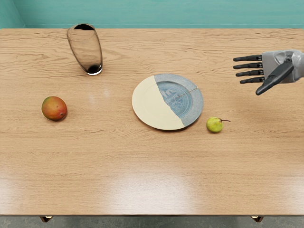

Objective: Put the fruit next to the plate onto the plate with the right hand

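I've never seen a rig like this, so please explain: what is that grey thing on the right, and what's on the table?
This is a simulator's render from the robot's head, looking down on a light wooden table. The grey and black five-finger hand coming in from the right is the robot's right hand; its fingers are spread and hold nothing. The left arm is out of view. On the table are a round cream and blue plate, a small yellow-green pear just right of it, a red-orange mango far left, and a smoky glass vase at the back.
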